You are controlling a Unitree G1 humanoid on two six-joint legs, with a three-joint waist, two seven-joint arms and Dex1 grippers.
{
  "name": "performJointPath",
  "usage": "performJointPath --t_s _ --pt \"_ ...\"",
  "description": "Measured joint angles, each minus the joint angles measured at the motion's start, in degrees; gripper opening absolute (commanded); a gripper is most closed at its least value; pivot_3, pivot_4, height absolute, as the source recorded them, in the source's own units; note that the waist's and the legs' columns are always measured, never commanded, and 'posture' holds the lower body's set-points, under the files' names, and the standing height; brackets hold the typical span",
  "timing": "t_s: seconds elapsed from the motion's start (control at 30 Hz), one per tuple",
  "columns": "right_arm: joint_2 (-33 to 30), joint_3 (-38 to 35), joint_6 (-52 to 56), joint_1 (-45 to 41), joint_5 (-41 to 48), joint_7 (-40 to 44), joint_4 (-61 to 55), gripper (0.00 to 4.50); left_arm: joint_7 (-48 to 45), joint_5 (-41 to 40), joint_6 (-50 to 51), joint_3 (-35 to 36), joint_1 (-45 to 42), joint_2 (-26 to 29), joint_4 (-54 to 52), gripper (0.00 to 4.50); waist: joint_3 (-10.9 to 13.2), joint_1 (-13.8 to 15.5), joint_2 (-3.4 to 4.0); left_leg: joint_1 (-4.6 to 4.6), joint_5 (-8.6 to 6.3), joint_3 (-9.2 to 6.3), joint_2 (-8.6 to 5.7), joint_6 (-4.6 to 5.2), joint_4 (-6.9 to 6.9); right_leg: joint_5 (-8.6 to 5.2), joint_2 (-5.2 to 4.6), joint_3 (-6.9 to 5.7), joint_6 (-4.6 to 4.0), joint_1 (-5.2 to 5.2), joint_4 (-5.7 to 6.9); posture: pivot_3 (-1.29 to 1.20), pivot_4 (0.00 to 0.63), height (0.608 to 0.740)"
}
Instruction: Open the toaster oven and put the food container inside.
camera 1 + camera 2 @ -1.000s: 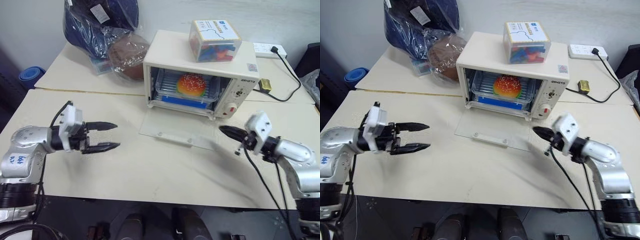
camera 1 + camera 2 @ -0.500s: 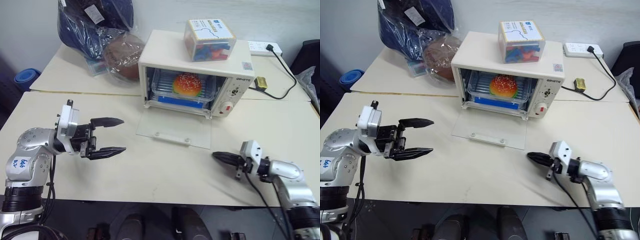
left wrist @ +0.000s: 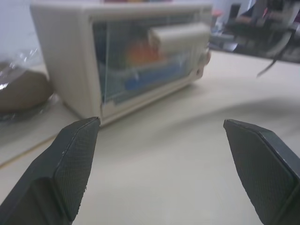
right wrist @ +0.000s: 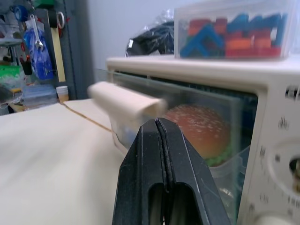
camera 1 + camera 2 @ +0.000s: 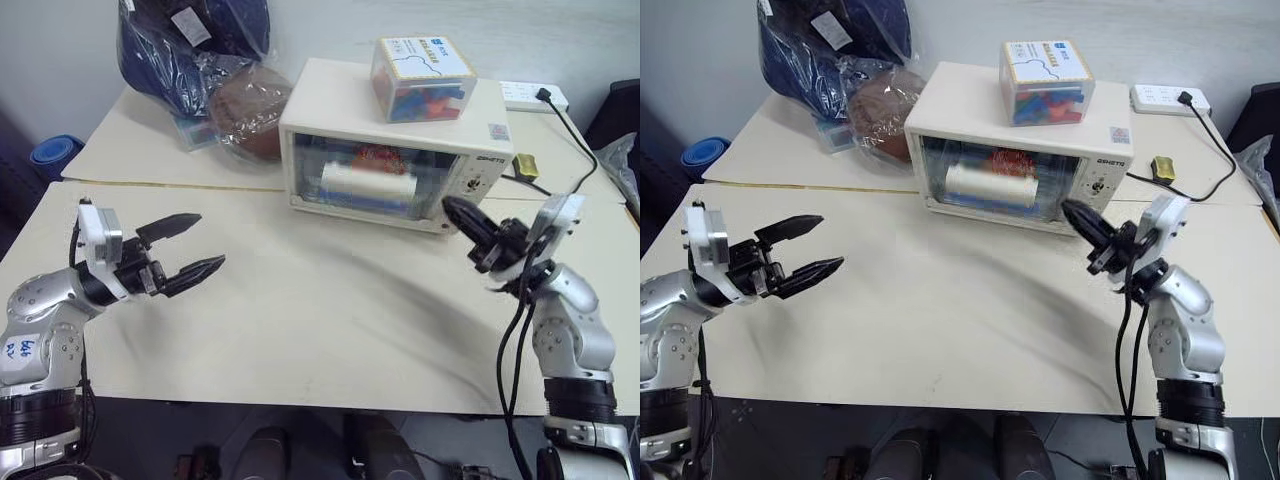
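Note:
The cream-white toaster oven [image 5: 340, 100] stands at the back middle of the table. Its glass door is raised nearly shut, and the white bar handle [image 5: 365, 183] looks blurred. Through the glass shows the food container [image 4: 201, 131], a clear box with an orange sesame burger, on the rack inside. My right gripper [image 5: 450, 205] is shut with nothing in it. Its tip sits just at the oven's lower right front corner, below the control panel. My left gripper [image 5: 211, 240] hangs open over the table's left side, well away from the oven and pointing towards it.
A taller clear box of colourful pieces [image 5: 425, 78] sits on the oven's top. A dark blue bag [image 5: 195, 45] and a brown bundle in plastic [image 5: 255, 110] lie at the back left. A power strip [image 5: 530, 97] with a black cable lies at the back right.
The oven door has swung up from lying flat on the table to nearly closed. My right gripper rose from the table's front right to the oven's front corner. My left gripper drew back to the left.

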Motion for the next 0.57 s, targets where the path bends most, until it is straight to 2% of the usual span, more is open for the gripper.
performJointPath --t_s 0.07,0.2,0.33,0.47,0.57 --pt "-2.8 0.1 0.7 0.6 -0.2 2.8 -0.1 0.57 -0.3 2.3 -2.2 0.1 2.3 1.5 0.8 4.5 0.0 0.1 0.01 -0.04 -0.05 0.02 -0.02 0.08 0.0 0.0 -0.04 0.01 0.0 0.01 -0.08 0.0 0.15 0.74" --pt "-9.8 1.0 -2.3 5.7 -2.9 14.3 -2.0 1.85 -0.8 4.3 -4.6 1.4 7.7 3.9 0.9 4.5 0.0 0.7 0.01 -0.07 -0.23 0.03 -0.02 0.41 0.01 0.0 -0.06 0.01 0.01 0.04 -0.19 0.0 0.15 0.74" --pt "-11.4 2.1 -9.0 11.8 -6.2 21.9 -1.7 3.17 -1.0 6.4 -7.7 2.7 13.0 4.8 0.7 4.5 0.0 1.0 0.02 0.02 -0.24 0.04 -0.01 0.42 0.01 0.0 -0.06 0.02 0.0 0.08 -0.13 0.0 0.15 0.74" --pt "-11.4 2.2 -14.5 17.7 -7.9 25.2 -1.7 4.49 0.0 7.4 -11.1 3.4 15.8 4.7 0.6 4.5 0.0 1.3 0.03 0.13 -0.23 0.02 0.0 0.41 0.0 0.0 -0.06 0.02 0.0 0.17 -0.1 0.0 0.15 0.74" --pt "-11.3 1.8 -16.6 20.3 -8.7 24.7 -0.7 4.49 0.0 7.8 -12.1 3.7 18.0 4.7 0.5 4.5 0.0 1.2 0.03 0.14 -0.24 0.06 0.0 0.41 0.0 0.0 -0.08 0.05 -0.01 0.17 -0.11 0.0 0.15 0.74"
